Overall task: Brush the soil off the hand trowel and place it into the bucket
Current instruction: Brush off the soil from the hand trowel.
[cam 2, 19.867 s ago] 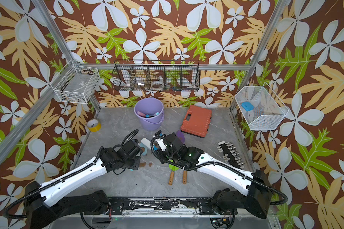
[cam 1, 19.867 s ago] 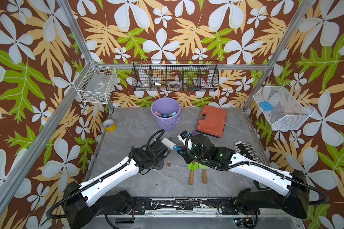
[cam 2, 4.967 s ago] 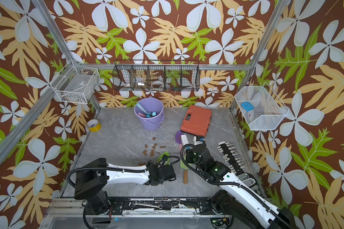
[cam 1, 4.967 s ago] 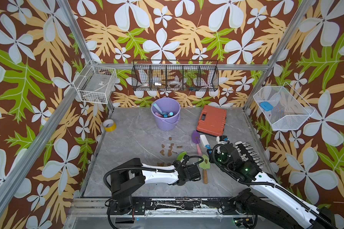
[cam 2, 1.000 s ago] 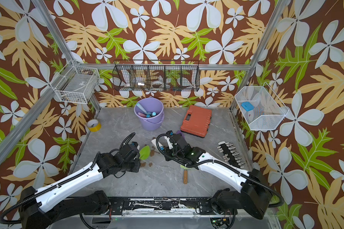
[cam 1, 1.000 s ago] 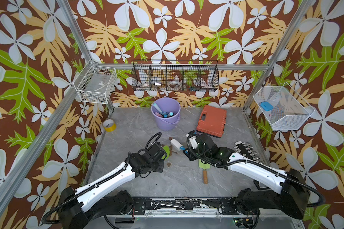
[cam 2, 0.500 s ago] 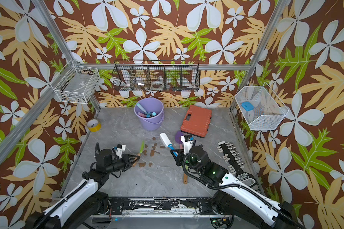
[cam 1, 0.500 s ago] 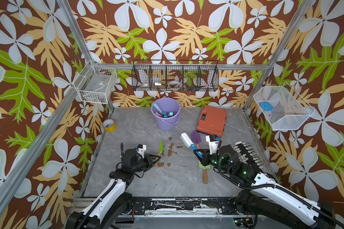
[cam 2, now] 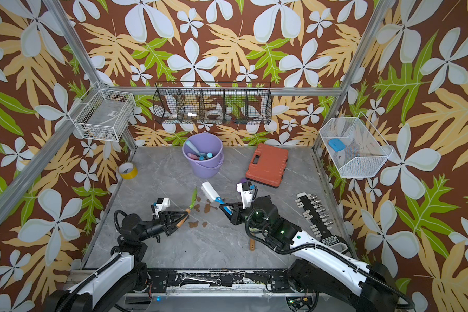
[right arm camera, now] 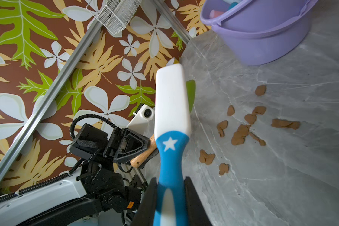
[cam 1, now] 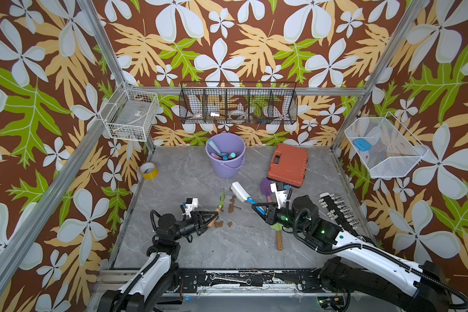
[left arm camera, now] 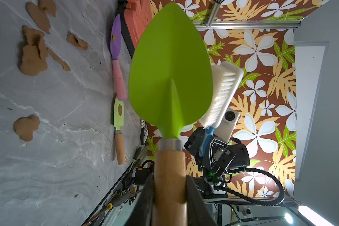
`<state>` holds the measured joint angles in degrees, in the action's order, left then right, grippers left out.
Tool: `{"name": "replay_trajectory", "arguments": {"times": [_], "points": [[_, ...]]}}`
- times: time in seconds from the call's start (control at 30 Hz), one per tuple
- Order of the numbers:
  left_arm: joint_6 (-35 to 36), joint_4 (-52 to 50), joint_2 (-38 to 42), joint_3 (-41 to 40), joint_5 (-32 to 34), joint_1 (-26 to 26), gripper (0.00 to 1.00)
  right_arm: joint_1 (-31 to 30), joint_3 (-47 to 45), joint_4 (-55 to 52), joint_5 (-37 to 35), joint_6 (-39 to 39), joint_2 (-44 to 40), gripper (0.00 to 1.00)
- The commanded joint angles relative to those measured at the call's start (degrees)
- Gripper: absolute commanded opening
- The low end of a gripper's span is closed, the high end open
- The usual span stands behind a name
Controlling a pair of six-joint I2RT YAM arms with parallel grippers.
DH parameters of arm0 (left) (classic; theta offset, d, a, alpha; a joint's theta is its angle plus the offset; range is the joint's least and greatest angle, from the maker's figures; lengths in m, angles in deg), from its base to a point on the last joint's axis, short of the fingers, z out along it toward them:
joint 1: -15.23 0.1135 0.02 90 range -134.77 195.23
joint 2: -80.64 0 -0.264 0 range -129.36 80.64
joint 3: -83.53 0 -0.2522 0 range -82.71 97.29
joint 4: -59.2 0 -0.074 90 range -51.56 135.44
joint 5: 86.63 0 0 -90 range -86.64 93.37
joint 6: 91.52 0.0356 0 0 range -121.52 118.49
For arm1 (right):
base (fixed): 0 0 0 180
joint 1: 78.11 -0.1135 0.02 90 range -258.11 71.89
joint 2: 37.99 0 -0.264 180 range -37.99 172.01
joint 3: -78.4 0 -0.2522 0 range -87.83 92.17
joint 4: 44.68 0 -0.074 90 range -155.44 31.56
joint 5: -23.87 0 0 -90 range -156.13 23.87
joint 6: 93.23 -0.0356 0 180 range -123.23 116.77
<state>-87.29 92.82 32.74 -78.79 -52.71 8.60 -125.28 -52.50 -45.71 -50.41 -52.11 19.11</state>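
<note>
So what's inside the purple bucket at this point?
The bucket holds a few pastel handles, light blue and pink, leaning against its inner wall. Their lower ends and the bucket floor are hidden. The green trowel is not in it.

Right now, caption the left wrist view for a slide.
Left gripper grips the green trowel, white brush alongside its blade.

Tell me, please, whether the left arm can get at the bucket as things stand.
Probably yes: the left gripper, shut on the trowel, has only flat soil lying between it and the bucket; the brush is off to one side.
</note>
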Motion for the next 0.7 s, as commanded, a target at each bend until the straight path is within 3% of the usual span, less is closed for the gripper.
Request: {"name": "replay_trajectory", "arguments": {"times": [0.0,0.33,0.67], "points": [[-1.3,3.7,0.3,0.3,-1.1,0.2,0.00,-1.7,0.6,5.7,1.5,-0.8,2.4,0.00],[-1.6,4.2,0.4,0.7,-1.1,0.1,0.00,-3.6,-4.0,8.3,-1.6,-1.0,8.6,0.00],[-0.2,3.7,-1.3,0.7,-1.3,0.1,0.00,-2.1,-3.1,3.3,-5.9,2.1,0.0,0.00]]}}
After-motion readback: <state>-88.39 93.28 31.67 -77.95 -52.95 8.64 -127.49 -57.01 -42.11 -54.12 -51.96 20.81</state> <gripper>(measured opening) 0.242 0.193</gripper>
